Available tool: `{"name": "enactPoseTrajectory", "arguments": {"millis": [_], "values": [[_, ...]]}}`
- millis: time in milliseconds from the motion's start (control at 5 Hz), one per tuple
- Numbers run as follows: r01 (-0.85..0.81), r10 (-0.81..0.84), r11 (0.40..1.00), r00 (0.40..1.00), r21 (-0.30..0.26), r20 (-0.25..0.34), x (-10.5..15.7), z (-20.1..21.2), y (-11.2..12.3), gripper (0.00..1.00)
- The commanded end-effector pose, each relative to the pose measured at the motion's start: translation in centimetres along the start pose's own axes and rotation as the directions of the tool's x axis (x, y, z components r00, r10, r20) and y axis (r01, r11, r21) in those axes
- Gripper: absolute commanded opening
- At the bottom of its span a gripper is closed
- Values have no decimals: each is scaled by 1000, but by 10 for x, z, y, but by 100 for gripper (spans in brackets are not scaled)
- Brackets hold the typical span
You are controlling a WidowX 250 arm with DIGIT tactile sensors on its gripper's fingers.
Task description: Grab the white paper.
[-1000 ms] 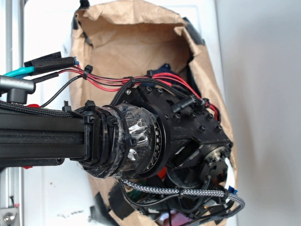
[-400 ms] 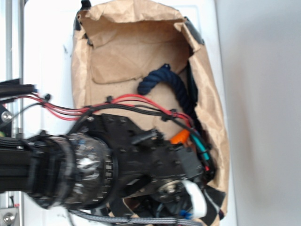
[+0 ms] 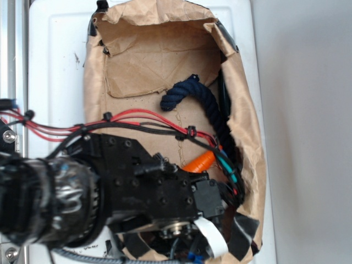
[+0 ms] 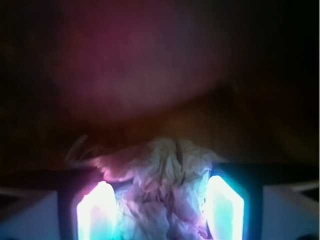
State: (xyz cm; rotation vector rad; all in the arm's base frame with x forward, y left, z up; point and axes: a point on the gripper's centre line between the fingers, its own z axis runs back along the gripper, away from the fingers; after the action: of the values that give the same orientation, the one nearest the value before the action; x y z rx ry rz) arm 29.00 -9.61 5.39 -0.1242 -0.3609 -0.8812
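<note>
From the wrist camera you see the white paper [image 4: 167,187], a creased off-white wad, sitting between the two glowing fingertips [image 4: 97,210] of the gripper [image 4: 160,212]. The pads stand at either flank of the wad, close against it, but you cannot tell whether they are pressing it or only bracketing it, so the grip itself is uncertain. Everything past the wad is dark and blurred, a reddish-brown surface with no detail.

In the exterior view the wad does not show at all: the black arm and wrist housing [image 3: 148,192] cover the lower part of the brown paper bag [image 3: 159,60] and block your sight of the fingertips. Around the arm inside the bag you have a dark blue rope [image 3: 206,104] curving along the right wall, and an orange carrot [image 3: 199,162] poking out just beside the housing. Red and black cables [image 3: 132,124] run across the bag's floor above the arm. A white label [image 3: 212,236] shows at the arm's lower end
</note>
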Motion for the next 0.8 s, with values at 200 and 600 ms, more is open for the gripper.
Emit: {"name": "enactPoseTrajectory", "arguments": {"millis": [200, 600], "values": [[-373, 418, 885, 900, 279, -123, -1, 98, 33, 0], [-571, 654, 735, 739, 364, -161, -19, 137, 51, 0]]}}
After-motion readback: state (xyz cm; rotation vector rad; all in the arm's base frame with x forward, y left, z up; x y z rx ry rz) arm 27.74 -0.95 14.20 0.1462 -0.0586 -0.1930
